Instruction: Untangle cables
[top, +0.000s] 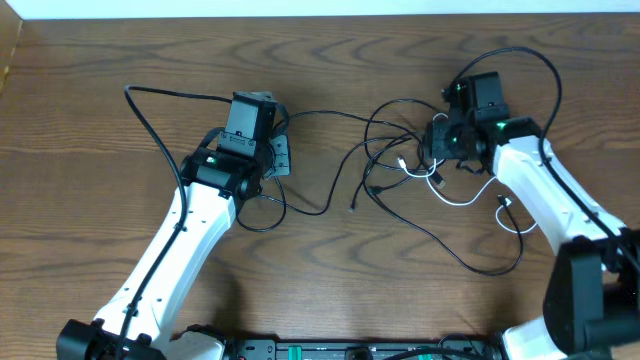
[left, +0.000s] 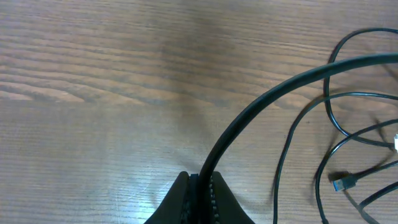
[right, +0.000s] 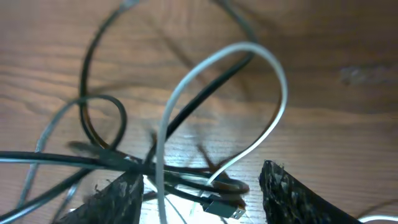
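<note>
Several thin black cables (top: 390, 150) and one white cable (top: 455, 196) lie knotted on the wooden table right of centre. My left gripper (top: 281, 143) is shut on a black cable (left: 261, 106) that runs right toward the knot. My right gripper (top: 432, 150) is open, its fingers (right: 199, 193) spread either side of the knot. Between them lie black strands, a loop of the white cable (right: 249, 93) and a plug end (right: 221, 208). Another plug (left: 344, 182) shows in the left wrist view.
Thicker black arm cables loop off each arm, at the far left (top: 150, 105) and at the right (top: 530, 60). A long black strand trails toward the front right (top: 480, 265). The table's far edge (top: 320, 12) is at the top.
</note>
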